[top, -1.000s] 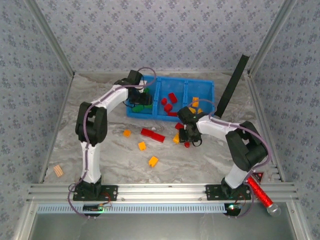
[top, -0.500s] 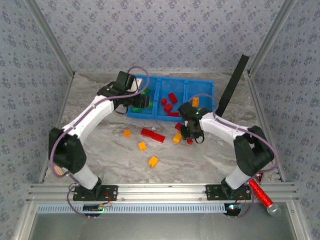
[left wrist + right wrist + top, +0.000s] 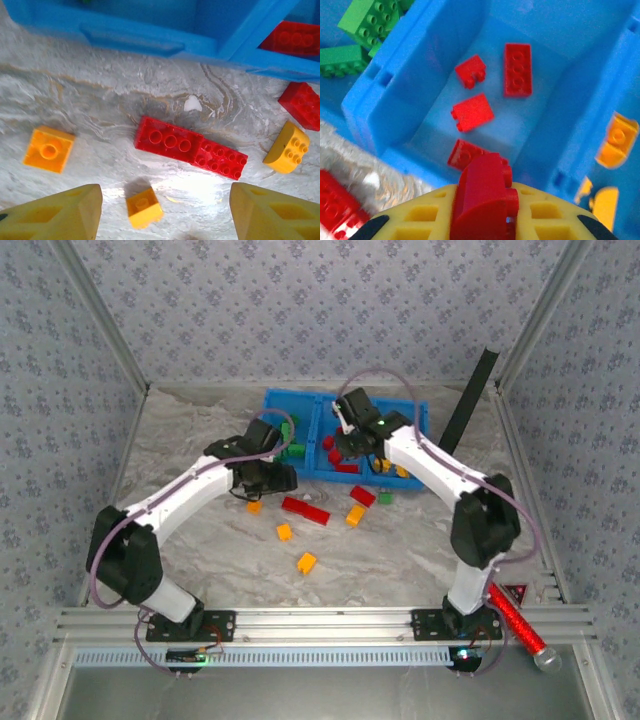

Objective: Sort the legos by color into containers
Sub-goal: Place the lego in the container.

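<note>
The sort looks a little past halfway. The right gripper (image 3: 482, 217) is closed around a red brick (image 3: 485, 187) and holds it above the middle compartment (image 3: 535, 125) of the blue tray (image 3: 385, 95). Four red bricks (image 3: 517, 69) already lie there. Green bricks (image 3: 367, 22) sit in the compartment to its left and orange bricks (image 3: 617, 140) in the one to its right. Each colour has its place, and the held brick seems only to need releasing.

The left gripper (image 3: 165, 215) hovers over the tabletop (image 3: 100, 100) with its jaws spread wide and nothing between them, well above and a little beyond a small orange brick (image 3: 143, 207). Near it on the tabletop lie a pair of red oblong bricks (image 3: 190, 152) set end to end, an orange square brick (image 3: 49, 148), a yellow-orange brick (image 3: 286, 148) and another red brick (image 3: 301, 103) close to the tray's near wall. The top view adds one more orange brick (image 3: 306, 562) nearer the arm bases and a small green brick (image 3: 385, 498). By my count seven or eight pieces remain to be sorted
</note>
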You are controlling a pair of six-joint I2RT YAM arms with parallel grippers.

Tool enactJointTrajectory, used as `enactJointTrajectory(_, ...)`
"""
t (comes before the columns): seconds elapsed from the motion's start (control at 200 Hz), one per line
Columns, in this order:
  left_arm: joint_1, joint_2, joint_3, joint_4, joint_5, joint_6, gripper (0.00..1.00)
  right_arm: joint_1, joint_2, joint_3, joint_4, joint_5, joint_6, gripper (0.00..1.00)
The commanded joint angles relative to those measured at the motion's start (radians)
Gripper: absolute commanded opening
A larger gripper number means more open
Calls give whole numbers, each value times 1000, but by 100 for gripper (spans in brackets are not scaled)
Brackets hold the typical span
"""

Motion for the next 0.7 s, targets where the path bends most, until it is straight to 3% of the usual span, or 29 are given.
enactJointTrajectory(0.0,-4,50,0,4,47,-204,68,15,109,86,57,38,-85,20)
enactJointTrajectory(0.195,-25,72,-38,115,103,-370,68,11,256,180,64,76,-93,20)
enactJointTrajectory(0.44,-50,126,-10,74,111,-467,72,1,347,207,78,57,-81,21)
enactJointTrajectory(0.695,-64,148,-19,60,49,-499,75,-23,342,196,87,16,-69,40)
